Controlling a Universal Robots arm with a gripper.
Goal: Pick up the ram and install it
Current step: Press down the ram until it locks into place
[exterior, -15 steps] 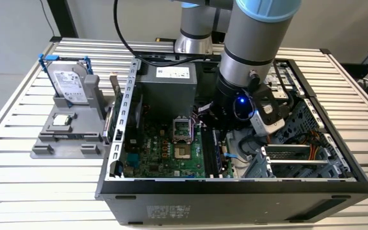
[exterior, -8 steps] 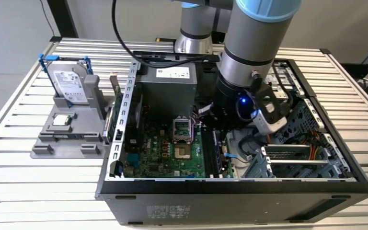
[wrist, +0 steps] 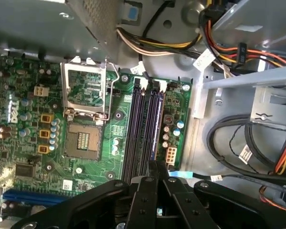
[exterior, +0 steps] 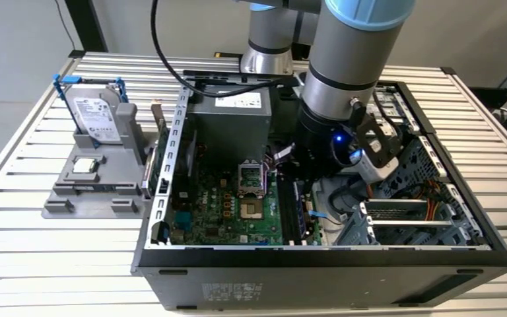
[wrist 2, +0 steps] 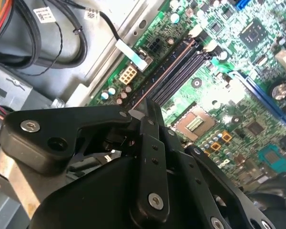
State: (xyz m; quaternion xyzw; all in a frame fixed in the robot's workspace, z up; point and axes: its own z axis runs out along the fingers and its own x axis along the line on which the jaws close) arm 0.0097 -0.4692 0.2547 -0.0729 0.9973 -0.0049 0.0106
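So the pincer point(wrist: 157, 164) is sitting low inside the open computer case point(exterior: 324, 264), hanging right over the black memory slots point(wrist: 143, 129) on the green motherboard point(wrist: 33, 157). Its black linkage is blocking the near ends of those slots in both wrist views, and the pincer is clenched. Just beside it, the empty processor socket point(wrist: 83, 140) is sitting with its metal frame flipped up. On the pincer's other side, bundles of black and coloured cables point(wrist: 238, 148) are crowding in. In the exterior view the fat grey arm point(exterior: 342, 99) is covering the pincer itself. Well apart from the pincer, past the case's perforated wall, a thin green strip point(exterior: 156, 155) is standing on edge against the grey holder point(exterior: 86, 198). That's probably an expansion card, but it's hard to make out. The hard drive point(exterior: 95, 112) and the small square processor point(exterior: 84, 165) are resting on that holder too.
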